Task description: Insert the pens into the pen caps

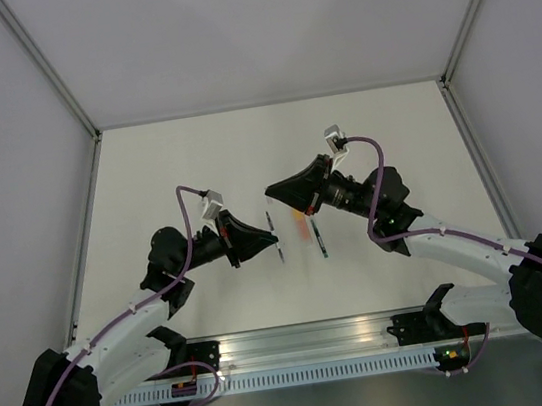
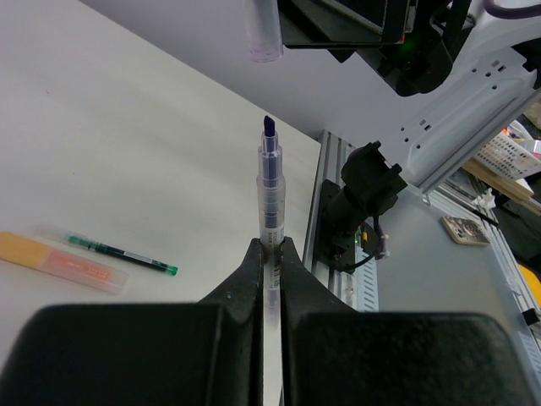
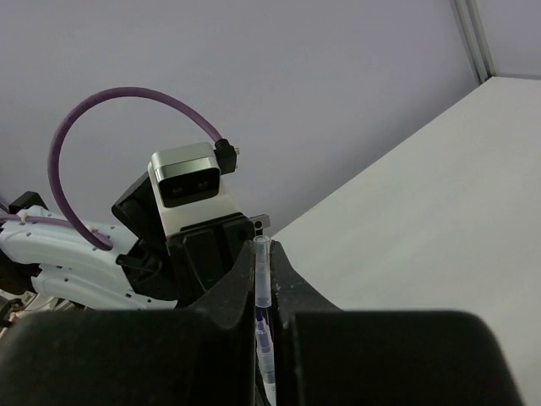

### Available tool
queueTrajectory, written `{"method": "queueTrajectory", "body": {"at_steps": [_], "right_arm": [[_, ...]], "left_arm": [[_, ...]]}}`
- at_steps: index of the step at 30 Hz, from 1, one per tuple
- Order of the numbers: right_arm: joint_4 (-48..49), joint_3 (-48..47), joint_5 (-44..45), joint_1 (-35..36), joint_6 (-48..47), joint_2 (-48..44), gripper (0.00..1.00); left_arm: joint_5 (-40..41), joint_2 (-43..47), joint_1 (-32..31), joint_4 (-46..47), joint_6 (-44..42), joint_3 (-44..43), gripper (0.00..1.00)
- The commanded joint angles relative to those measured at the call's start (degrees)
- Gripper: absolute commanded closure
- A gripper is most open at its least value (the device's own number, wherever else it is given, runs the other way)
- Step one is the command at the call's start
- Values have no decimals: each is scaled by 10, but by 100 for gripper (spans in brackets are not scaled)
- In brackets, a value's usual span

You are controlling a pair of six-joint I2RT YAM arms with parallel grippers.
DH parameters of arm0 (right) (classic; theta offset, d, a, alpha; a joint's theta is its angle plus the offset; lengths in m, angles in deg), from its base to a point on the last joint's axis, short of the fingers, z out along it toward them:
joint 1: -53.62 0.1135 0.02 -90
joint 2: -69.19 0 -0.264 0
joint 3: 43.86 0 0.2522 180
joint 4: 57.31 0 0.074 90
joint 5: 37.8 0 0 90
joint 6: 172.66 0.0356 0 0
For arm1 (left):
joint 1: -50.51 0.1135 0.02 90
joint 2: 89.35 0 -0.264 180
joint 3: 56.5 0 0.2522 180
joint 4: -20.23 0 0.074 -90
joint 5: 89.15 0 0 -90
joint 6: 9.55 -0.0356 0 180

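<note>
My left gripper is shut on the pale grey-white pen and holds it upright, purple tip up. My right gripper is shut on a clear pen cap, open end down, a short gap above that tip. The cap also shows at the top of the left wrist view, and the pen tip shows below it in the right wrist view. In the top view the left gripper and right gripper meet over the table's middle. The orange-pink pen and the dark green pen lie on the table.
The orange-pink pen and green pen lie side by side just right of the left gripper. An aluminium rail with both arm bases runs along the near edge. Grey walls enclose the white table on three sides.
</note>
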Motion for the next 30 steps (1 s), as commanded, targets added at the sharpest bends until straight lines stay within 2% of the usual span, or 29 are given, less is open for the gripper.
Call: {"method": "queueTrajectory", "body": {"at_steps": [1, 13, 30], "right_arm": [[41, 9, -2, 8, -20, -13, 100], [77, 9, -6, 13, 0, 16, 100], [71, 26, -8, 25, -18, 17, 100]], "left_arm": [[-17, 7, -2, 38, 13, 4, 98], [-18, -3, -2, 36, 13, 3, 98], [-17, -4, -2, 33, 14, 2, 98]]}}
